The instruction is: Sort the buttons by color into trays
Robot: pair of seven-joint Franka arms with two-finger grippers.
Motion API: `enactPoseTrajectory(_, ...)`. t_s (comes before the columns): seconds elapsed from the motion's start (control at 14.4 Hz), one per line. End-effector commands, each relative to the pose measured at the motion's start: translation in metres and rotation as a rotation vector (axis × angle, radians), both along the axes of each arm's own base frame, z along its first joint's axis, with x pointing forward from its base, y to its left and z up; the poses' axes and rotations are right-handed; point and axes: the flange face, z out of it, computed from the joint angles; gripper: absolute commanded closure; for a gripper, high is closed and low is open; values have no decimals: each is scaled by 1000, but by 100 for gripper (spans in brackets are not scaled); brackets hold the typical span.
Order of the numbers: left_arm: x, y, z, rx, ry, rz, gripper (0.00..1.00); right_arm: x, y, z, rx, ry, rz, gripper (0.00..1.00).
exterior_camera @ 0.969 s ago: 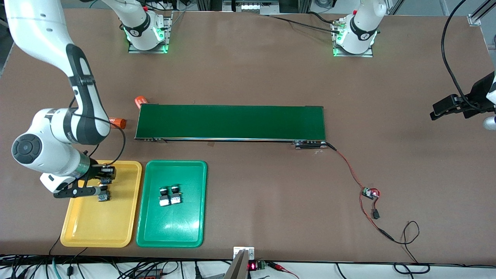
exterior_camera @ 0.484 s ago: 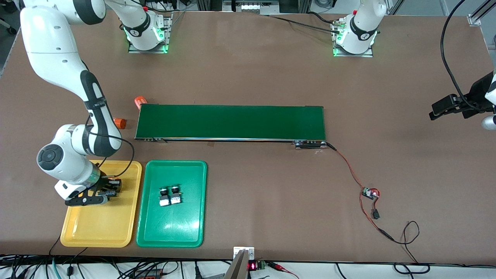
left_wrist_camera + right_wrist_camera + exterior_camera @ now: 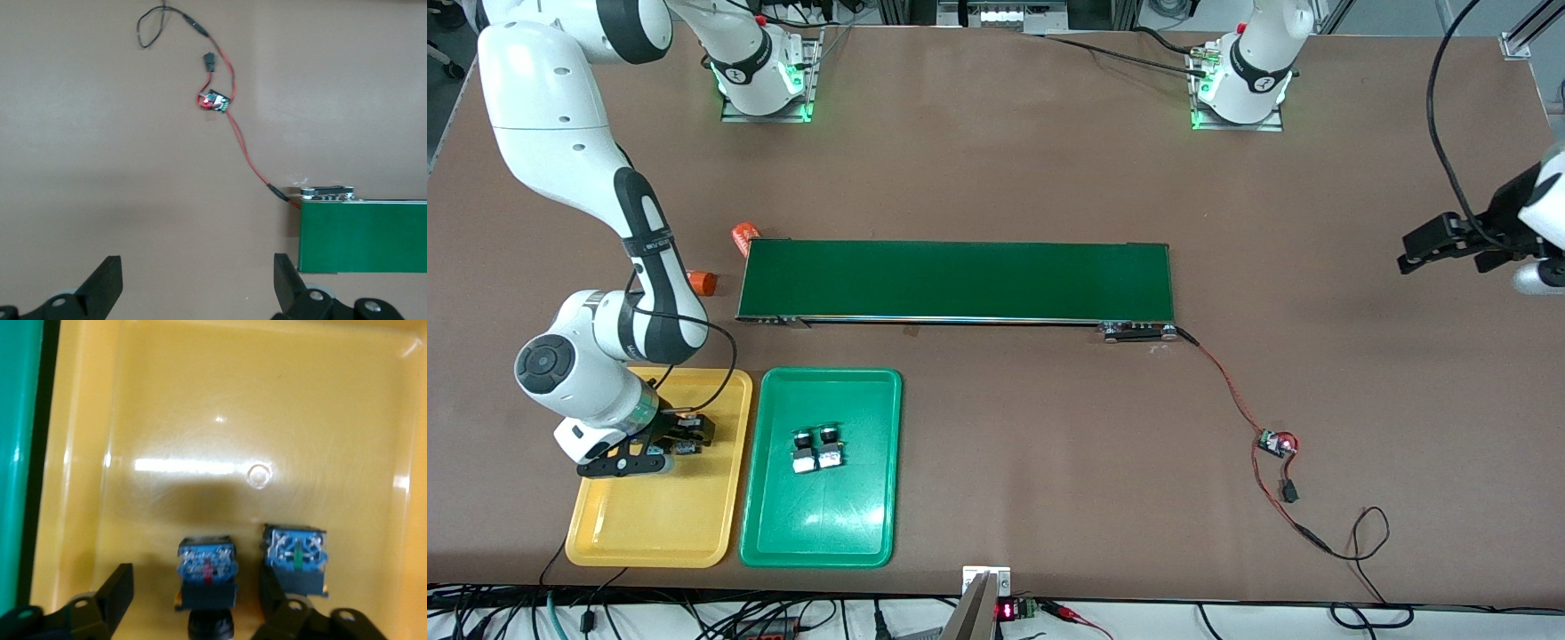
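Yellow tray, seven o'clock on the table, holds two buttons at its twelve o'clock end. The right gripper is spread loosely around one, and the left gripper waits wide and empty at three o'clock. They look light and rigid with slick caps, so pinch the blocky body. Only the right wrist view shows both, since the front view hides them.

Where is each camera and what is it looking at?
Front view: high up across the table, facing both arms; it sees the conveyor belt, yellow tray, green tray, the right gripper and the left gripper.
Left wrist view: on the left arm, looking down at the table with a red wire, a small circuit board and the end of the conveyor belt; open left gripper shows.
Right wrist view: on the right arm, looking into the yellow tray at two buttons; open right gripper shows.
Shared: front and left wrist views both show the belt.
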Motion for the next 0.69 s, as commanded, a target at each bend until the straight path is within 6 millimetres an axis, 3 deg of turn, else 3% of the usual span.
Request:
enactPoseTrajectory(0.0,-1,-1,10,3,-7,-14,0,-13,3,78,19,93,-2,0)
enactPoseTrajectory(0.42,-8,-12,13,2,18,-35,0,-80,-12,244,17,281,-18,0)
enactPoseTrajectory(0.62,-10,-11,16,2,14,-46,0,-114,-9,296,16,333,-20,0)
